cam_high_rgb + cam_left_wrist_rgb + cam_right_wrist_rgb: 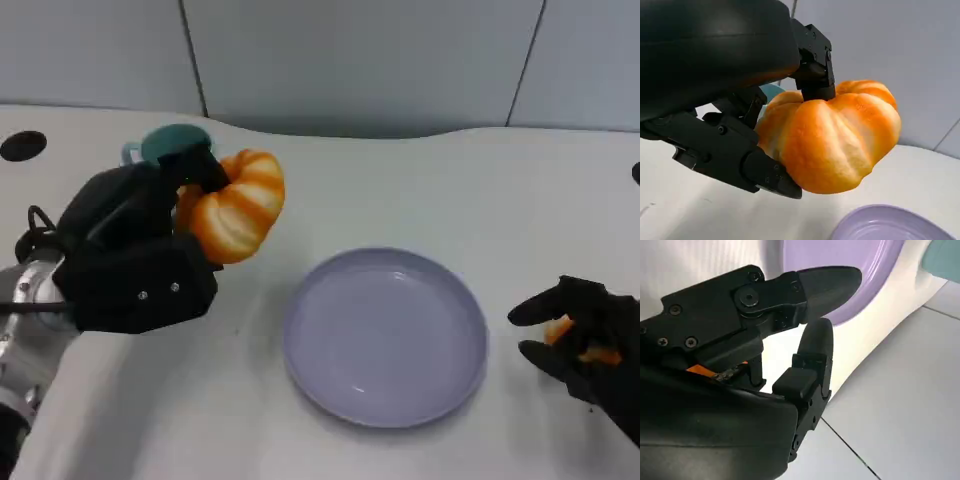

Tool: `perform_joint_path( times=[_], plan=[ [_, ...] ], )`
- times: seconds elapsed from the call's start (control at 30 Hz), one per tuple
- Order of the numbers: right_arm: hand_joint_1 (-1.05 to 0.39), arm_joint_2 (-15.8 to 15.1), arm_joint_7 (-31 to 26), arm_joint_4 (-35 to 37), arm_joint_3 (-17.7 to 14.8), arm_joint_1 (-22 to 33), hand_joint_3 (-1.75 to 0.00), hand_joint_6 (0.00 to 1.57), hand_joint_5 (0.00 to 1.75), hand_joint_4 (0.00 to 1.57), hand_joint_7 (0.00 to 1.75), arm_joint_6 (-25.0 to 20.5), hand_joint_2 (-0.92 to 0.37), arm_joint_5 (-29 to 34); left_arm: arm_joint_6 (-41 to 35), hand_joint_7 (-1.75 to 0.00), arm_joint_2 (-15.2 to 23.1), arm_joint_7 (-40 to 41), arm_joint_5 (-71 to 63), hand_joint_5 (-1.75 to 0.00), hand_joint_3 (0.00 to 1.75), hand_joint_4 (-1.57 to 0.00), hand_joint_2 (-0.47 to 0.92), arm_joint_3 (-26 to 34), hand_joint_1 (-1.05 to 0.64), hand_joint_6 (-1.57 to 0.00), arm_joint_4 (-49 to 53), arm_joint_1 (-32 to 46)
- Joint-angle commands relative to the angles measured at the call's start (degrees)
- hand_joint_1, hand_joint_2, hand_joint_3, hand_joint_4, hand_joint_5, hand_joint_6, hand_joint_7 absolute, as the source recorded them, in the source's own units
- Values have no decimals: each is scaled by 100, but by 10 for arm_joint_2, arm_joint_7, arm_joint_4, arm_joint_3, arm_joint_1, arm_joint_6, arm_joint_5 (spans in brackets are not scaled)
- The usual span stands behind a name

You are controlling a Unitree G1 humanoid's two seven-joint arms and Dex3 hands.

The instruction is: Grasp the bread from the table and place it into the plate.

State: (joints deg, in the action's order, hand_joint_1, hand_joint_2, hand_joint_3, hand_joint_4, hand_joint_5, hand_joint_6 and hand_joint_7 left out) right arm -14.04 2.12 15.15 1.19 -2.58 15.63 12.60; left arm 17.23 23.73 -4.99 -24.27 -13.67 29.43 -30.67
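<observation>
- The white table [420,180] carries everything and runs back to a grey panelled wall [350,60].
- The lavender plate [385,335] sits on the table just right of centre in the head view, with nothing in it; its rim also shows in the left wrist view [890,222] and the right wrist view [850,270].
- The left hand [140,255] is raised at the left of the head view, to the left of the plate and off the table, its fingers [812,60] closed around the bread from above and below.
- The bread [235,205], a round orange-and-cream loaf lobed like a pumpkin, is held in that left hand, in the air, up and to the left of the plate and not over it; the left wrist view shows it [832,137] pinched between the upper and lower fingers.
- The right hand [590,345] rests low by the right edge, just beside the plate's right rim, its fingers [815,282] loosely curled and apart; something small and orange shows within the hand, and I cannot tell whether it is held or part of the hand.
- A teal cup [165,145] stands behind the left hand, mostly hidden by it.
</observation>
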Motion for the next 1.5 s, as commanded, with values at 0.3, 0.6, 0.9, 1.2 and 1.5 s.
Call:
perform_joint_path(
  times=[0.3,0.6,0.9,1.2,1.5],
  plan=[
    [-29,-11,-1,20,-7,-9,-22,66,129,68,97,22,-92,-9,2,-175,-16,-4,-16,-175,3,-85,89,-6,-19,-64,-14,-11],
    [-27,-9,-2,13,-5,-7,-22,66,130,72,96,18,-92,-6,10,-175,-29,-8,-27,-175,3,-82,89,-27,-19,-63,-1,-27],
    [-25,-7,1,8,-6,-4,-21,66,130,69,95,14,-92,-11,37,-175,-71,-22,-24,-175,4,-87,90,-56,-21,-66,62,-77],
    [-29,-5,0,10,-3,-3,-23,66,130,71,96,23,-92,-10,50,-175,-99,-28,-31,-175,2,-87,86,-82,-17,-67,126,-120],
    [-26,0,1,-9,-1,3,-22,66,128,69,95,5,-92,-11,40,-175,-123,-56,-39,-175,3,-80,87,-101,-15,-60,179,-150]
  ],
)
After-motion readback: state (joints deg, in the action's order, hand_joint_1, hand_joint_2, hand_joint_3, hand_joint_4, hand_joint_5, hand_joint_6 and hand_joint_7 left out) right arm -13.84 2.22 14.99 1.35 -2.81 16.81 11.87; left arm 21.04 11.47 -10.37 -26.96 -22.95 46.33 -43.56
